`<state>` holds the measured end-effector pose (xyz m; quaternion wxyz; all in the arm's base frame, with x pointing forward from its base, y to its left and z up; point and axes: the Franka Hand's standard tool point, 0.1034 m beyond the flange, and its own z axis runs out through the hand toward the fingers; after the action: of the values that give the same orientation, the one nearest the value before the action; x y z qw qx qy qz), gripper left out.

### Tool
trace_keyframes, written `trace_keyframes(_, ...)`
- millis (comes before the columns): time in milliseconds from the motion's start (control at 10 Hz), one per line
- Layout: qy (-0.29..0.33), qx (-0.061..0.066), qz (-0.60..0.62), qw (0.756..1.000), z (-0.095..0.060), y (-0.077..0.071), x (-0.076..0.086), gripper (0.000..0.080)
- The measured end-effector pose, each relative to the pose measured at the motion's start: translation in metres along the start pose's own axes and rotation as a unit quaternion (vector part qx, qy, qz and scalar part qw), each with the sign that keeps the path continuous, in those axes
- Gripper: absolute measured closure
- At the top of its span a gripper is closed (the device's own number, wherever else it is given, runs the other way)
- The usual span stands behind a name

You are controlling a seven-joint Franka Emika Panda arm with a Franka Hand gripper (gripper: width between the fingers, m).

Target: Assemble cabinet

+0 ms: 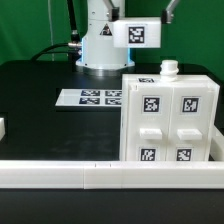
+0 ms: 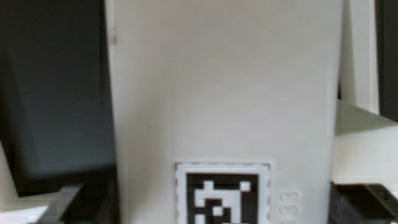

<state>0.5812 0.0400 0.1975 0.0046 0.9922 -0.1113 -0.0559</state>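
The cabinet (image 1: 168,122) is a big white box with several black-and-white tags on its front. It stands at the exterior view's right, with a small white knob (image 1: 170,70) on its top. My gripper (image 1: 146,16) is high above the cabinet, at the top edge of the view. It is shut on a long white block (image 1: 137,34) that carries at least two tags. In the wrist view the block (image 2: 222,90) fills the middle between my gripper's (image 2: 217,205) dark fingers (image 2: 43,206), one tag (image 2: 221,194) near them.
The marker board (image 1: 92,98) lies flat on the black table behind the cabinet's left side. The arm's white base (image 1: 100,45) stands at the back. A white rail (image 1: 60,174) runs along the front. A small white block (image 1: 2,128) shows at the left edge.
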Motion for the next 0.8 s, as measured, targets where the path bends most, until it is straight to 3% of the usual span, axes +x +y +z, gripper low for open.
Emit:
trace_keyframes(100, -0.004, -0.004, 0.01, 1.0, 0.003, -0.009, 0.005, 0.0242)
trace_keyframes(500, -0.005, -0.005, 0.003, 1.0, 0.005, -0.006, 0.005, 0.0242)
trace_keyframes(800, 0.001, -0.008, 0.0, 1.0, 0.007, -0.012, 0.023, 0.0242)
